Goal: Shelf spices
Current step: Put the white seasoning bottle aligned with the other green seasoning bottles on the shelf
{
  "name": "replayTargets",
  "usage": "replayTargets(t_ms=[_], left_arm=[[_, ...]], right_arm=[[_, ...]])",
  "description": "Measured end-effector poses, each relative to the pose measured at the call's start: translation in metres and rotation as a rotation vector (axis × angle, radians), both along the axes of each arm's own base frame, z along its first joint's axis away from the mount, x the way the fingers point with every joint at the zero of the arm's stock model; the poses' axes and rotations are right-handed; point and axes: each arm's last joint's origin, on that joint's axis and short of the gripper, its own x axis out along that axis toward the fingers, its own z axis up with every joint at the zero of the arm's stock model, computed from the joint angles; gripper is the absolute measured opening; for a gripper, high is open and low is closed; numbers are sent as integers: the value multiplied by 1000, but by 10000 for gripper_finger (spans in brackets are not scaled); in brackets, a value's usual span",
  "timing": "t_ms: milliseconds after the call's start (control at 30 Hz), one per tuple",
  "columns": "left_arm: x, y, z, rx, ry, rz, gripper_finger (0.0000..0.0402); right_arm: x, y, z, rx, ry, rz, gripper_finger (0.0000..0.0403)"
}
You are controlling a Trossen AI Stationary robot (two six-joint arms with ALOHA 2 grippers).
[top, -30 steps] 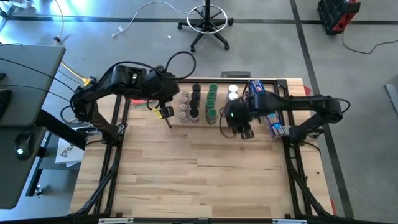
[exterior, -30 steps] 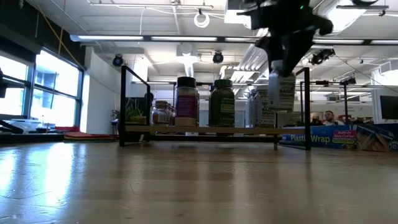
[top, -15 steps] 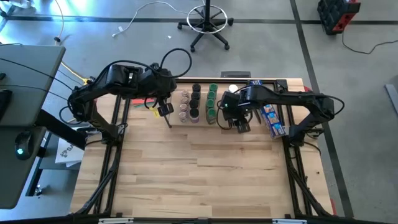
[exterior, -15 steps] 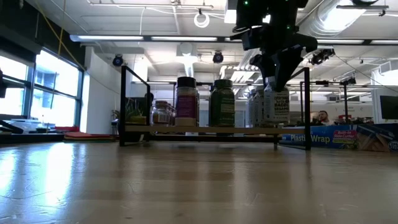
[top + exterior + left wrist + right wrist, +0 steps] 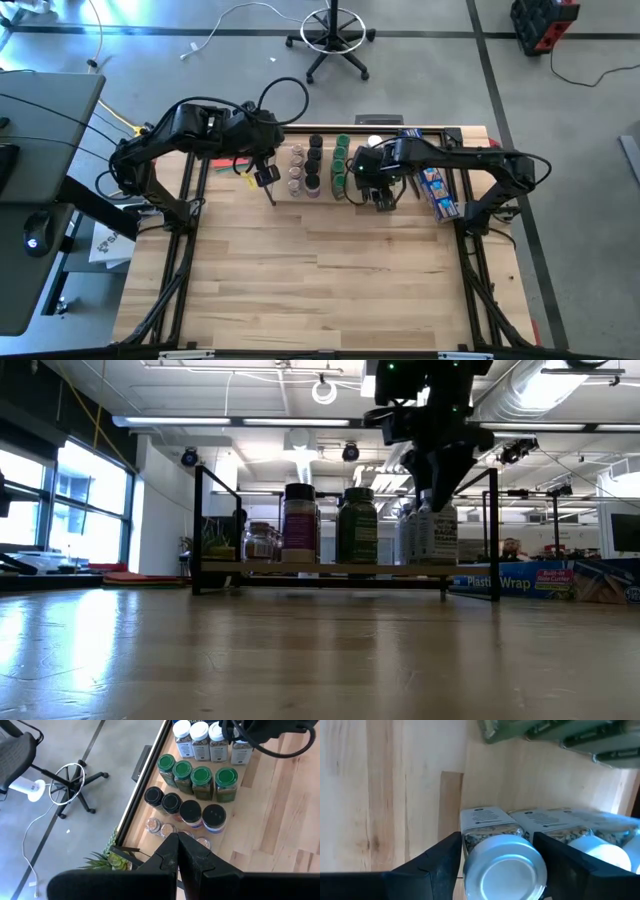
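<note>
The shelf (image 5: 320,568) stands at the table's far edge with rows of spices on it: clear-lidded (image 5: 296,172), black-lidded (image 5: 315,160) and green-lidded jars (image 5: 341,165). My right gripper (image 5: 501,870) points down over the near white-lidded jar (image 5: 505,865), open, one finger on each side of its lid. That jar stands upright on the shelf board (image 5: 437,538), in front of another white-lidded jar (image 5: 600,852). My left gripper (image 5: 268,185) hangs shut above the shelf's left end, holding nothing (image 5: 178,850). My right gripper comes at the white lid (image 5: 470,862) from above, its fingers (image 5: 440,865) close beside the lid's two sides. Whether they touch it I cannot tell. The jar stands on its own base on the shelf board.
A long blue packet (image 5: 435,185) lies to the right of the shelf, under my right arm. A small green plant (image 5: 107,860) sits at the shelf's left end. The near part of the table (image 5: 320,280) is bare wood.
My right gripper has carried the white-lidded jar toward the table's left and downward. The jar hung clear above the shelf board a second ago and now stands on it, beside the green-lidded row.
</note>
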Motion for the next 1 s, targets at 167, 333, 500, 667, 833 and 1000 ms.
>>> replayTargets(t_ms=[167, 333, 500, 667, 833, 1000], left_arm=[[0, 0, 0, 2, 1, -2, 0], [0, 0, 0, 4, 4, -6, 0], [0, 0, 0, 4, 4, -6, 0], [0, 0, 0, 4, 4, -6, 0], [0, 0, 0, 4, 3, -6, 0], [0, -1, 0, 1, 0, -4, 0]], right_arm=[[0, 0, 0, 4, -14, -61, 241], [2, -1, 4, 1, -32, -87, 242], [6, -3, 15, -40, -70, -93, 242], [9, -4, 29, -54, -112, -88, 242], [8, -4, 42, -82, -101, -62, 243], [-2, 11, 65, -21, -146, -16, 240]])
